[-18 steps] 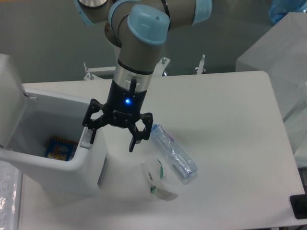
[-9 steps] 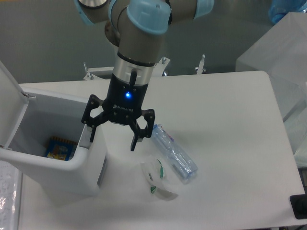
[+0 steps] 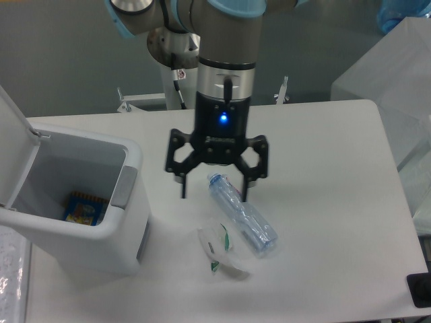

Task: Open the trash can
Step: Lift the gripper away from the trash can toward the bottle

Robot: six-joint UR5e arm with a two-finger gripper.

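One trash can (image 3: 101, 222) sits at the lower left of the picture. It is a big white box with round corners. Its lid (image 3: 12, 151) is swung up at the far left edge, so the top is open. One grey button (image 3: 124, 187) sits on its rim, on the side near me. Inside, at the bottom, lies one small packet (image 3: 84, 207) in blue and yellow. I cannot read any words on it.

My one gripper (image 3: 214, 193) hangs in the middle of the picture, over the white table (image 3: 330, 175). My two fingers are spread wide apart and hold nothing. A blue light glows on my wrist. I am to the right of the trash can, apart from it.

One clear plastic bottle (image 3: 242, 215) lies on its side just below my gripper. One small crumpled white cup with green marks (image 3: 219, 250) lies beside it. The marks are too small to read.
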